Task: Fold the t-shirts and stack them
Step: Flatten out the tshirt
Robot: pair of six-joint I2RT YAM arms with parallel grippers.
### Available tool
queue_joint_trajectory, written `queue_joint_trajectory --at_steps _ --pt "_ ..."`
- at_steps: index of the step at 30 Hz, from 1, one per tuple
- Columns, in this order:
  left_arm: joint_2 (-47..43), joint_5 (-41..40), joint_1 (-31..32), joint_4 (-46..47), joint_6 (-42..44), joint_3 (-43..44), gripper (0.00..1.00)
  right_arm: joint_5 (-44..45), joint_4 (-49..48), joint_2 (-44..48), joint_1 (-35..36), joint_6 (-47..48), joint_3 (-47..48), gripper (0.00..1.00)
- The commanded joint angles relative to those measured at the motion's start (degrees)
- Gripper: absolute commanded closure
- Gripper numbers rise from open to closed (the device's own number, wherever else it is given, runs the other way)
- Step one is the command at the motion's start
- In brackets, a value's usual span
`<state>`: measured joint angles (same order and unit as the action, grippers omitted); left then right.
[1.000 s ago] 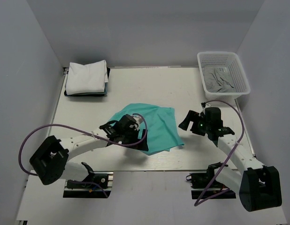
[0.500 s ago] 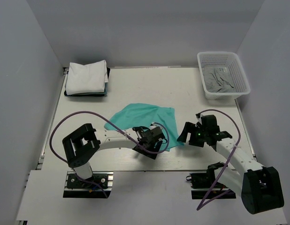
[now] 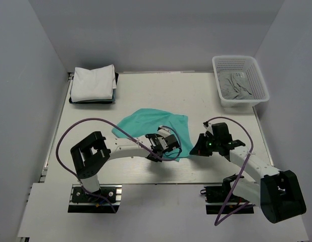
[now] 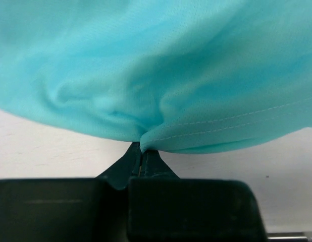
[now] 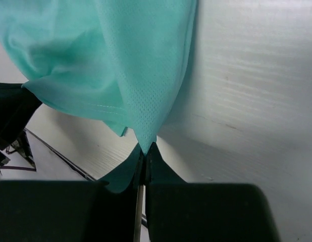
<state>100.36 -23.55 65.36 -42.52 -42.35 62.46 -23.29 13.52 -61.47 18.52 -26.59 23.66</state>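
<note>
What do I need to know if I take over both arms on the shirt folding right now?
Left gripper: shut on the near hem of the teal t-shirt.
Right gripper: shut on the same shirt at its near right corner.
The teal t-shirt lies loosely spread mid-table, not yet folded.
Done: folded white stack at the far left corner.
Left: fold the teal one and stack it, then deal with the pale cloth crumpled in the basket at far right.

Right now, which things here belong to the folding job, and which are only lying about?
Job: teal t-shirt, pinched by left claw and right claw; folded white t-shirts; pale cloth in basket, likely shirts.
Lying about: basket itself.
</note>
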Motion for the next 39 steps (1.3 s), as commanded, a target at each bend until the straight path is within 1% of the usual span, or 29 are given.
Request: queue_joint_trajectory --at_steps 1,3,4,6,8,11,12,14,15,17,19,20,21,23,24,25,26,27,28,29,30,31,32,34,35,36,37,38,39 --pt "-4.7 -8.5 -0.3 -3.5 -1.6 3.6 1.0 -1.0 -5.3 1.8 0.5 -1.2 4.5 1.0" --pt "-8.0 -14.1 -0.3 -6.1 -1.6 5.6 1.0 0.6 -7.3 4.2 0.7 -1.5 6.8 1.0" --pt "-8.9 -14.2 -0.3 -7.0 -1.6 6.5 1.0 1.2 -7.8 4.9 0.7 -1.6 7.7 1.0" --pt "-10.8 -18.9 -0.3 -8.8 -2.2 8.8 1.0 3.4 -8.1 7.3 0.9 -1.6 11.4 1.0" --pt "-11.6 -24.4 -0.3 -11.3 -2.2 12.9 1.0 5.6 -8.6 9.3 0.9 -1.3 13.3 1.0" --pt "-11.6 -32.9 -0.3 -17.0 -3.4 21.1 1.0 7.9 -8.2 10.8 0.8 0.4 20.1 1.0" --pt "-11.6 -34.7 -0.3 -18.3 -4.3 26.1 1.0 8.2 -8.2 10.8 0.9 0.7 21.5 1.0" --pt "-12.1 -39.6 -0.3 -18.9 -3.4 30.2 1.0 10.5 -7.1 10.7 0.9 0.8 27.3 1.0" --pt "-12.1 -41.1 -0.3 -18.3 0.5 33.4 1.0 10.6 -7.1 10.5 0.9 1.3 28.7 1.0" --pt "-12.7 -44.6 -0.3 -15.7 4.4 36.6 1.0 11.7 -7.6 10.1 0.8 3.1 33.9 1.0" --pt "-13.4 -46.8 -0.3 -12.1 13.0 40.7 1.0 12.4 -6.8 9.4 1.0 3.9 38.5 1.0" --pt "-14.0 -47.5 -0.3 -4.1 17.6 41.3 1.0 13.3 -6.7 9.0 0.9 4.5 41.4 1.0" --pt "-15.4 -48.2 -0.3 0.4 27.4 41.3 1.0 13.5 -6.5 8.6 0.8 5.0 42.8 1.0" --pt "-16.9 -48.7 0.2 9.0 36.2 41.9 1.0 13.4 -5.6 7.4 0.7 5.4 48.5 1.0" --pt "-17.6 -48.7 0.2 15.9 39.4 42.5 1.0 12.8 -5.4 6.7 0.9 6.1 51.5 1.0" --pt "-18.3 -48.7 0.2 19.4 46.2 42.5 1.0 12.5 -5.1 6.5 0.8 6.4 52.6 1.0" --pt "-19.8 -49.3 0.2 23.0 49.6 42.5 1.0 11.2 -4.5 5.6 0.8 6.9 56.6 1.0" --pt "-20.4 -49.9 0.2 30.0 52.9 43.2 1.0 10.7 -3.9 5.3 0.8 7.8 58.0 1.0" --pt "-20.4 -50.4 0.2 32.7 59.1 43.8 1.0 10.2 -3.7 5.1 0.7 7.8 59.1 1.0" --pt "-20.4 -50.5 0.2 34.9 61.7 46.0 1.0 9.6 -3.2 4.7 0.7 8.3 60.4 1.0" --pt "-20.4 -50.5 0.2 38.4 64.3 47.4 1.0 9.5 -2.9 4.3 0.8 8.7 64.2 1.0" --pt "-19.7 -49.8 0.7 39.5 66.8 49.1 1.0 9.4 -2.6 3.9 0.9 8.9 65.5 1.0" --pt "-18.8 -49.8 0.7 40.7 71.6 53.1 1.0 9.4 -2.4 3.6 0.7 9.3 69.3 1.0" --pt "-14.9 -50.3 0.7 42.7 75.9 58.1 1.0 9.2 -3.1 2.8 0.7 9.4 72.3 1.0" --pt "-13.4 -50.3 0.7 44.3 81.5 62.4 1.0 9.1 -3.2 2.5 0.7 9.3 73.3 1.0" --pt "-10.8 -50.8 1.3 49.9 85.1 64.2 1.0 8.6 -3.4 1.6 0.7 9.5 75.4 1.0" --pt "-9.4 -50.8 1.3 53.7 93.6 67.0 1.0 8.6 -3.3 1.2 0.7 9.5 77.8 1.0" --pt "-8.0 -50.8 1.3 57.2 97.6 68.7 1.0 8.8 -3.2 0.6 0.6 9.5 79.0 1.0" --pt "-6.4 -50.8 1.8 60.7 100.7 73.2 1.0 8.9 -2.5 -1.1 0.6 9.5 82.9 1.0"
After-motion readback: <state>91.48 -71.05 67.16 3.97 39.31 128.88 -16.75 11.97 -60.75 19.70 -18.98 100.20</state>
